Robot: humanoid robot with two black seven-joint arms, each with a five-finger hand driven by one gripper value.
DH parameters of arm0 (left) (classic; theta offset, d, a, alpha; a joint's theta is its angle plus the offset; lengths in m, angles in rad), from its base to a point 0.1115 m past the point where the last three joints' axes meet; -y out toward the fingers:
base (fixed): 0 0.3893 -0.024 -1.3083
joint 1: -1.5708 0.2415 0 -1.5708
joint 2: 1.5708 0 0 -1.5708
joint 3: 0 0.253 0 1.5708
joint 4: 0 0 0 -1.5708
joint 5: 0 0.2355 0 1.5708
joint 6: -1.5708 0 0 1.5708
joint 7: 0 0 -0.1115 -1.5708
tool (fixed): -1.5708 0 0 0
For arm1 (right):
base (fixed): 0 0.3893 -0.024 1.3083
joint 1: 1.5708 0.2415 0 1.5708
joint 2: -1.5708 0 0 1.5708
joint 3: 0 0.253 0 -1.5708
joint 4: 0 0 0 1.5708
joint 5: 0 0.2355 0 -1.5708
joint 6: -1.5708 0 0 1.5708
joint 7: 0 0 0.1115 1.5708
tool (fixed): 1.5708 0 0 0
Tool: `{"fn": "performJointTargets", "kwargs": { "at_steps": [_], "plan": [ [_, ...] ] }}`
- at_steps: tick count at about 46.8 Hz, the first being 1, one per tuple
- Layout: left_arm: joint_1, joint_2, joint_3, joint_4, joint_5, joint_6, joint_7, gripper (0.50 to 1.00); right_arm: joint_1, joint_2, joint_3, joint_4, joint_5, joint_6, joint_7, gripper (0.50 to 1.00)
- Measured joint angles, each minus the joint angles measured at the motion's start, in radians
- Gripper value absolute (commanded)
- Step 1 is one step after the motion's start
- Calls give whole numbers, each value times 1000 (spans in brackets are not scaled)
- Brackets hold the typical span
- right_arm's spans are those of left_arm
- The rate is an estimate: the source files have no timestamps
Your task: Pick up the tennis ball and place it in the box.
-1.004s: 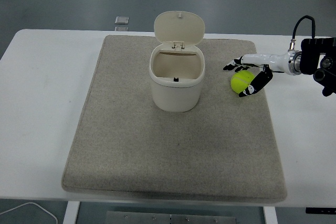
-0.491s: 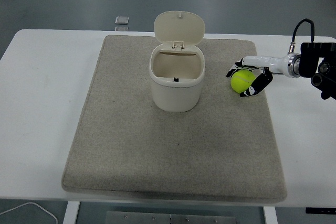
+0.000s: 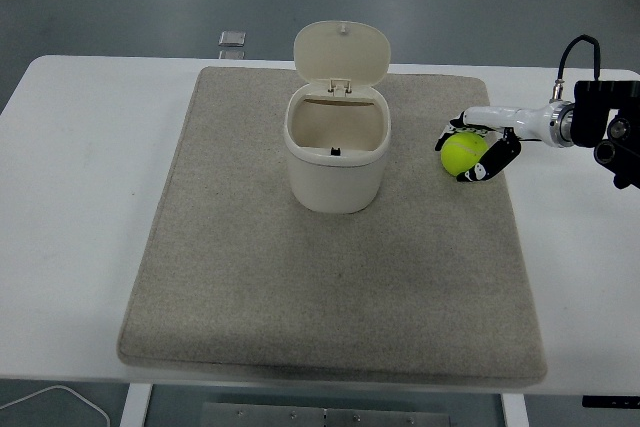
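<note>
A yellow-green tennis ball (image 3: 461, 153) sits on the grey mat (image 3: 330, 277), to the right of the box. My right hand (image 3: 470, 151) reaches in from the right edge and its fingers curl around the ball, thumb below and fingers above. The box (image 3: 336, 147) is a cream bin standing mid-mat with its hinged lid (image 3: 341, 51) flipped up and its inside open to view. The left arm is out of view.
The mat covers most of the white table (image 3: 70, 197). A small grey square object (image 3: 232, 39) lies on the floor beyond the table's far edge. A white cable (image 3: 60, 399) shows at the bottom left.
My right hand's fingers have closed in around the tennis ball; a second ago they were spread wider beside it. The ball has barely shifted.
</note>
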State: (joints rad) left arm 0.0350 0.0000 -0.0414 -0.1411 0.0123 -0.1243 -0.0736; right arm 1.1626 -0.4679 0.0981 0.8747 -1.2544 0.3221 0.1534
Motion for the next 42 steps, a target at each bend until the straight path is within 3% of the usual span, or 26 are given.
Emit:
{"fn": "performJointTargets", "kwargs": {
  "at_steps": [5,11,30,42],
  "plan": [
    [0,0,0,0,0,0,0,996,0,0,0,0,0,0,0,554],
    [0,0,0,0,0,0,0,996,0,0,0,0,0,1,0,500],
    [0,0,0,0,0,0,0,996,12,-10,15,8,17,5,6,500],
    [0,0,0,0,0,0,0,996,50,-56,21,37,25,37,107,500]
  ]
}}
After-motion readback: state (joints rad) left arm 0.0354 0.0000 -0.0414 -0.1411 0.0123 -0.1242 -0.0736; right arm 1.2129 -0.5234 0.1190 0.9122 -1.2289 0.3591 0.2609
